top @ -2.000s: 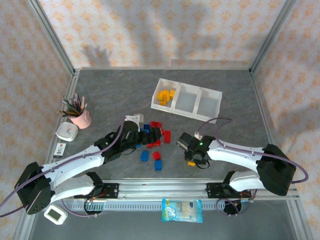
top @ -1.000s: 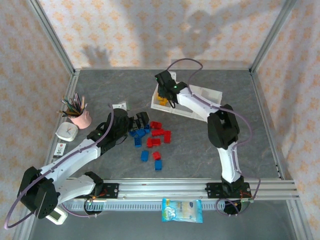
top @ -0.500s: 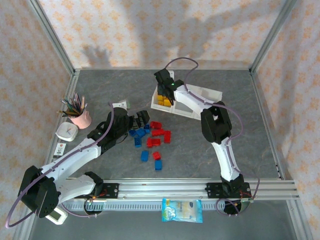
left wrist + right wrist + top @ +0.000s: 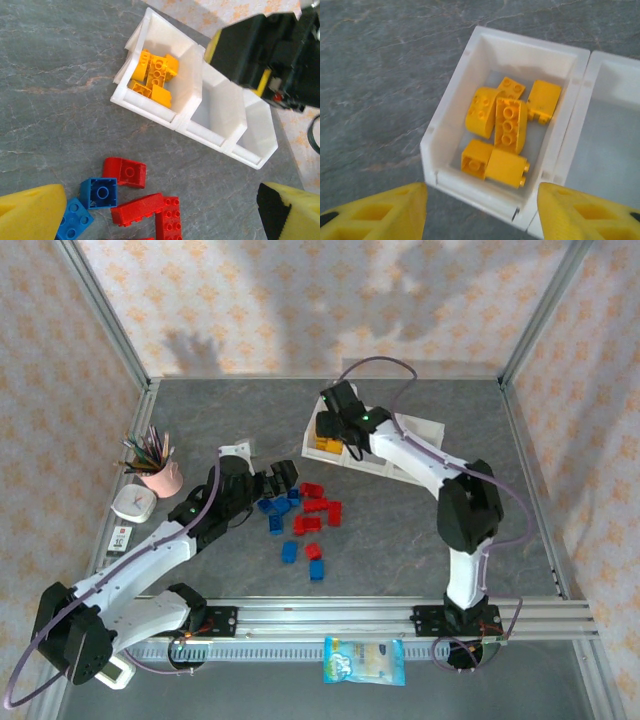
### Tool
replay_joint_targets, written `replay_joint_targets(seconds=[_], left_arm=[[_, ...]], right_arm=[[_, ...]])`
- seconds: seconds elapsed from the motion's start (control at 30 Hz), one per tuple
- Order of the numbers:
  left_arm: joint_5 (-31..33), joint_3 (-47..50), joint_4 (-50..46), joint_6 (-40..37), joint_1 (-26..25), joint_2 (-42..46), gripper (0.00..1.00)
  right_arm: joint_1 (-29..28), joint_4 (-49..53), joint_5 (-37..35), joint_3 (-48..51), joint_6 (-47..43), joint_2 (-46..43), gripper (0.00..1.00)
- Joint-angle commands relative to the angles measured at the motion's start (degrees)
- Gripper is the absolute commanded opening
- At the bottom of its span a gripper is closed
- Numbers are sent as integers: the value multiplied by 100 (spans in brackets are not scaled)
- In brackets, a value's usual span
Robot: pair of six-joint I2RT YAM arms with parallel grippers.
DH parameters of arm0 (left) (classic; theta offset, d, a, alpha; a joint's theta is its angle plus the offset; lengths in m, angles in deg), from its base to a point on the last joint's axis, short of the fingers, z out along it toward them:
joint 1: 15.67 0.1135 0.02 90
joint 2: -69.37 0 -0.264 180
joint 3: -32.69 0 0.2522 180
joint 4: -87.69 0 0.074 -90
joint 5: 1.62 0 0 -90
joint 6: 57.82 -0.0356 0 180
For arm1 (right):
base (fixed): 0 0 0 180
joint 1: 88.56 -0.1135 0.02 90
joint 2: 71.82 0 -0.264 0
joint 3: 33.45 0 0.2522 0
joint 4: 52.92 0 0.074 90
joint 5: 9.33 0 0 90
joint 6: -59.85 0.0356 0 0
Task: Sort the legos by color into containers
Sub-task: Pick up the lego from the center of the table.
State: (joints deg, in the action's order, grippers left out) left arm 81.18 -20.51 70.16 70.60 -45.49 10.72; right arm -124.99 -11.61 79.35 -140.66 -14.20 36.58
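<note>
Right end effector (image 4: 338,420) hung with its yellow fingers (image 4: 375,215) partly open and nothing between them, directly above the end compartment of the white tray (image 4: 449,107). Below it, the yellow bricks (image 4: 510,125) lay in a loose heap in that compartment. Most were on their sides or upside down, and the longest one had its long axis running straight away from the fingertips. The tray's own long axis ran off to this end effector's right, where the next compartment began just past the dividing wall.

The left end effector (image 4: 283,477) was wide apart and also held nothing, well above the worktop (image 4: 400,540). Red bricks (image 4: 127,172) and blue bricks (image 4: 102,192) lay scattered just under and ahead of its fingers (image 4: 30,212), pointing in mixed directions and several touching. Farther ahead of it stood the tray (image 4: 150,107), set at a slant, with the right arm's black wrist over its far side.

Well off to the left end effector's left stood a pink cup of pencils (image 4: 160,478), with a small white clock (image 4: 133,503) beside it.
</note>
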Motion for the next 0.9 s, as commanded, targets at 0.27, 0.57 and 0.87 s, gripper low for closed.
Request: replay_joint_targets(seconds=[0.27, 0.57, 0.87], left_arm=[[-138, 251, -473, -67, -90, 555, 99], [150, 567, -616, 255, -555, 802, 99], [261, 807, -405, 421, -683, 785, 99]], right_arm=[[-793, 50, -127, 1986, 859, -1275, 67], [-1313, -20, 97, 3350, 1871, -1706, 72], [-1395, -540, 311, 3541, 1962, -1321, 74]])
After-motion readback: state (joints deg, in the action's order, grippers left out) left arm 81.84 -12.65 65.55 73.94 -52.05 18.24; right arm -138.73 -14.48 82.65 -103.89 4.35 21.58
